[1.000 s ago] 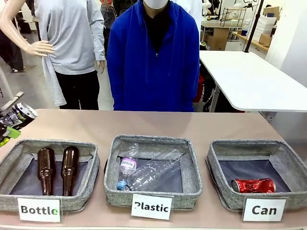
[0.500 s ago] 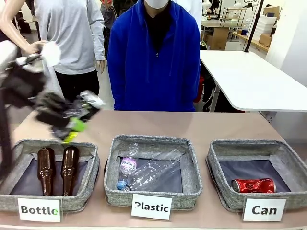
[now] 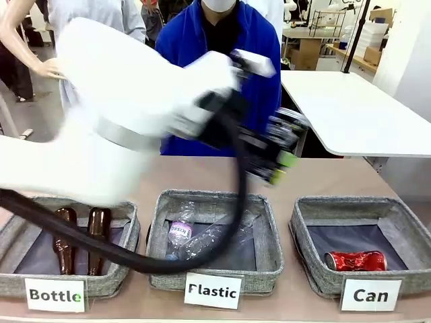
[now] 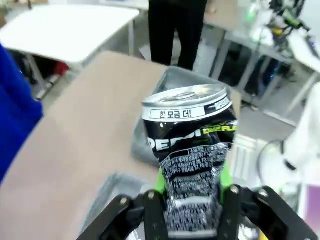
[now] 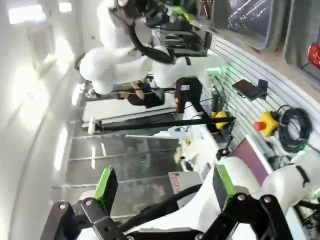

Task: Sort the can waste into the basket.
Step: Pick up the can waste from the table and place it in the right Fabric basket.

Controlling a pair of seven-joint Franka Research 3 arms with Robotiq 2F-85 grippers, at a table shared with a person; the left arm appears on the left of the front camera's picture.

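Left arm [image 3: 114, 128]: bulky white shell, grey joint band, thick black cable looping beneath. Left tool [image 4: 191, 187]: black body, 2 green-padded fingers, silver screws. Right tool [image 5: 162, 187]: same black build, green pads.

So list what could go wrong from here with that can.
1. The left gripper pinches only the lower part of the crushed black can; the fast, blurred swing could throw it loose.
2. In the front view the gripper is above the table, short of the Can basket; an early release may drop the can on the table or into the Plastic basket.
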